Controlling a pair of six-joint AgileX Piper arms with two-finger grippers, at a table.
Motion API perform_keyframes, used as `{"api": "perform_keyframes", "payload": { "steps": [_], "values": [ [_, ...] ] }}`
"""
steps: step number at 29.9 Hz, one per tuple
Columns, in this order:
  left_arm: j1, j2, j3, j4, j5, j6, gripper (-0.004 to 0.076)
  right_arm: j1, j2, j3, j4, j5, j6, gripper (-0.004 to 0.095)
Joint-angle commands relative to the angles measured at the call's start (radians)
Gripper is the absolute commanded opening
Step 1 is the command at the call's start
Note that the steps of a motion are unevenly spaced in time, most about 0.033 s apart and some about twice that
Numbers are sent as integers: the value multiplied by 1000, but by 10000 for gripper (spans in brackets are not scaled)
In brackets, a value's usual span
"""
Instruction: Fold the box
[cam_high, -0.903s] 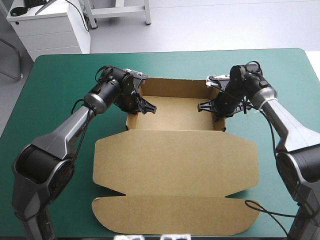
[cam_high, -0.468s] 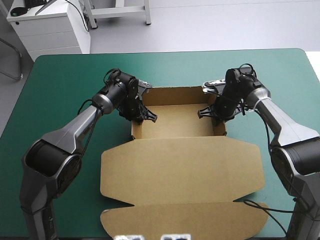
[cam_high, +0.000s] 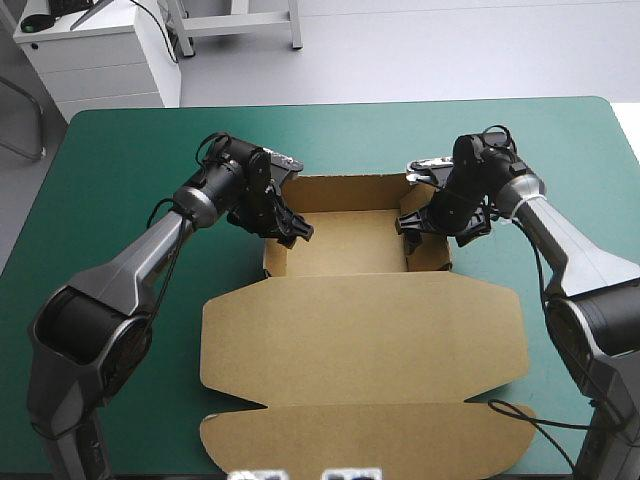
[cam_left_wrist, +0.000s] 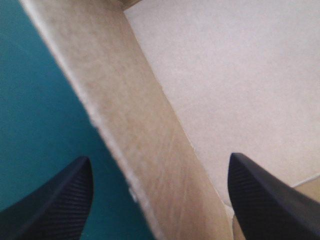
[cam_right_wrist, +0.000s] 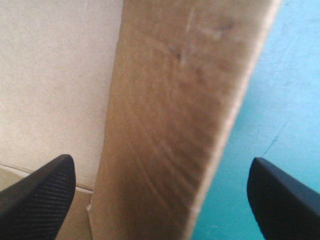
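We see the left gripper (cam_high: 288, 226) and right gripper (cam_high: 414, 222), each with jaws apart, straddling opposite raised side walls of the brown box (cam_high: 360, 335), its lid flat.

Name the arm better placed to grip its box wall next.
Right, narrowly. Both open grippers straddle a side wall of the box, but the right gripper has its wall centred between the fingers; at the left gripper the wall slants close to the inner finger.

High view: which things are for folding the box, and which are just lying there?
For the job: brown cardboard box, walls up, lid flat; black-fingered left gripper, open astride one side wall; black-fingered right gripper, open astride the other.
Just there: teal-green table cover.
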Motion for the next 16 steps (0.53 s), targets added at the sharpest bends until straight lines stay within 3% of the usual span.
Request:
{"api": "perform_keyframes", "payload": {
  "steps": [1,7,16],
  "values": [
    [0,-105,-24,-11,-18,12,538,0,-106,-37,0,24,-1,858],
    [0,-203,-24,14,30,14,497,0,-202,-37,-7,22,-3,857],
    [-2,-479,26,-2,83,79,101,0,-313,-37,-5,24,-7,835]
  ]
}}
